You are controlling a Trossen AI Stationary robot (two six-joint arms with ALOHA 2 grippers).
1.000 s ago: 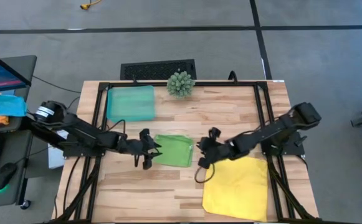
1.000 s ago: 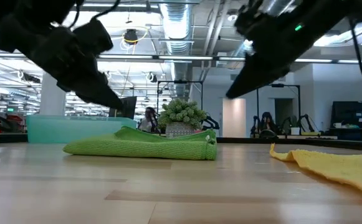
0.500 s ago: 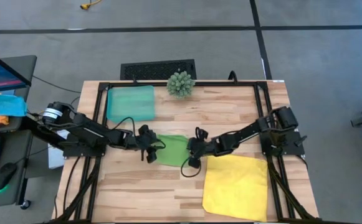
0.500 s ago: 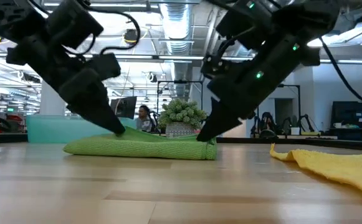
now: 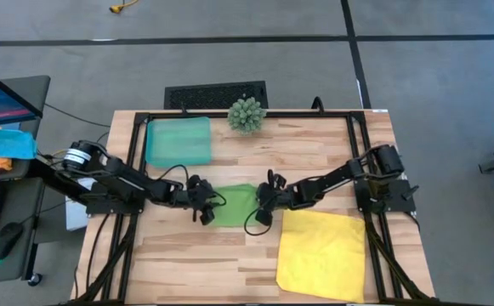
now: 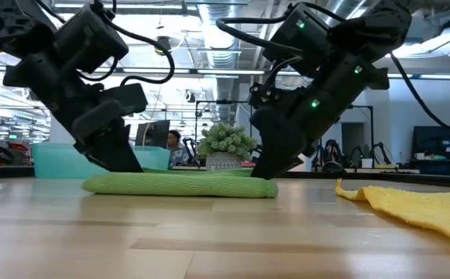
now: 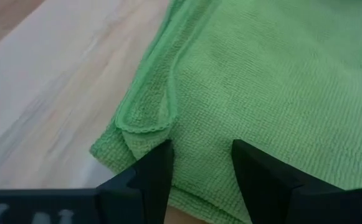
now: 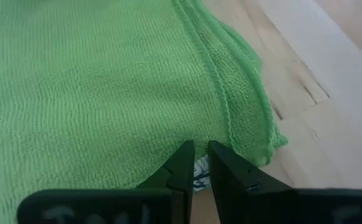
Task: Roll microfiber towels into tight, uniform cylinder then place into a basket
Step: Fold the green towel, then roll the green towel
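Observation:
The green towel (image 5: 236, 206) lies folded flat at the table's middle. My left gripper (image 5: 206, 206) stands at its left edge, open, slanting down, with both fingertips over the cloth (image 7: 280, 74) near a layered corner. My right gripper (image 5: 264, 202) stands at its right edge, slanting down, with only a thin slit between the fingers. The yellow towel (image 5: 321, 255) lies spread flat at the near right. The teal basket (image 5: 178, 141) sits at the far left. My left gripper sets its open fingertips (image 7: 163, 163) on the towel's top just inside the left edge (image 7: 144, 138), slanting down from the table's left. The towel lies flat on the table. My right gripper sets its nearly closed fingertips (image 8: 184, 158) on the towel's top beside the right edge (image 8: 233, 134), slanting down from the table's right. Green cloth and its white label show between the fingers.
A spiky green ball plant (image 5: 247, 114) stands at the far edge, behind the towel. Black frame rails (image 5: 132, 153) run along both table sides. Bare wood (image 5: 204, 263) lies near the front left.
Both grippers have come down onto the green towel. My right gripper has also swung toward the table's left, from beside the yellow towel to the green towel's right edge. My left gripper has hardly moved sideways from the towel's left edge. The towel's raised hump has flattened.

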